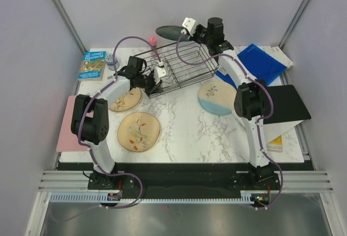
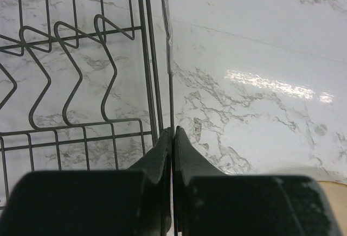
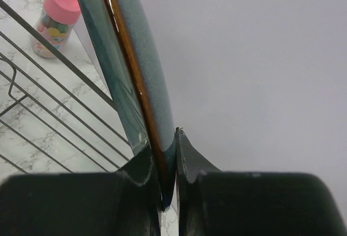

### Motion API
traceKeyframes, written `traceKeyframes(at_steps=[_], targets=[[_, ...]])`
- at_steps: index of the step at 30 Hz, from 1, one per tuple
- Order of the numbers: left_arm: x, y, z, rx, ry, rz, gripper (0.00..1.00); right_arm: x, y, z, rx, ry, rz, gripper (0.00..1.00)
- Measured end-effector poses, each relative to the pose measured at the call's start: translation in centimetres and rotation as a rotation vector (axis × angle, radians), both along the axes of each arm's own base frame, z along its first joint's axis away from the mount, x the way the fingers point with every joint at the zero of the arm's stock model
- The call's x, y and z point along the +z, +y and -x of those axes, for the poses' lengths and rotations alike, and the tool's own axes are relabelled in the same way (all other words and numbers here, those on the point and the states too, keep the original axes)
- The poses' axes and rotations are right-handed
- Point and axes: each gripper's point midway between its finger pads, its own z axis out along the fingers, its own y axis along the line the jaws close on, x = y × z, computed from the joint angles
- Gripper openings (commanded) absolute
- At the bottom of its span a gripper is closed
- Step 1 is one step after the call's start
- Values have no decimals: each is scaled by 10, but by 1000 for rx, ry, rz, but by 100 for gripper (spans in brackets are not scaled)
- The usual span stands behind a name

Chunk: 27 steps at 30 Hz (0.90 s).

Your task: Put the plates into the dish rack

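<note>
Bench [image 1: 184,133]: white top with grey marble veining, glossy. A bright streak of glare [image 2: 271,84] lies on it in the left wrist view. Light is even and diffuse, shadows soft.
Enclosure: plain pale grey back wall [image 1: 179,2], left wall [image 1: 27,84] and right wall [image 1: 325,84]. Aluminium posts slant up at the back-left corner [image 1: 62,13] and back-right corner [image 1: 298,13].
Near edge: black strip [image 1: 184,168], then a silver rail [image 1: 184,180] running full width.
Floor [image 1: 190,219]: dull grey sheet, faint reflections.
</note>
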Motion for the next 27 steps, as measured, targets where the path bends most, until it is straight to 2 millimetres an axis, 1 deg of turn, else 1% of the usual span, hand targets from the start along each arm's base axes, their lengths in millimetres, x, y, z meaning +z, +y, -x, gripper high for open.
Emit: traceKeyframes(at_steps=[8,9,10,11,13,14,15,17,18,20,23,25,26,27], targets=[[0,-5,20,-85,9,-10,2,-5,7,6,33,29,0,0],[0,-6,21,-89,12,-12,21,-6,7,7,36,35,2,0],[0,-8,23,-93,13,-12,32,-7,6,9,37,38,5,0],[0,-9,23,-96,12,-15,47,-6,6,12,41,40,8,0],[1,-12,25,-103,12,-13,57,-3,5,18,51,49,15,0],[4,-13,26,-102,7,-10,66,-1,5,22,57,53,15,0],[6,-13,24,-88,-7,-7,68,2,4,25,61,58,15,0],[16,-10,29,-64,-35,7,70,9,4,32,72,60,12,0],[23,-8,31,-52,-49,15,70,12,5,34,77,58,11,0],[46,0,30,-1,-104,35,70,22,6,40,95,48,5,0],[97,14,19,107,-222,96,70,36,11,48,127,26,3,0],[137,32,10,221,-323,144,70,44,15,56,156,10,17,0],[150,40,8,259,-355,159,70,46,18,59,170,7,23,0],[166,52,4,323,-401,176,70,47,22,62,185,3,29,0]])
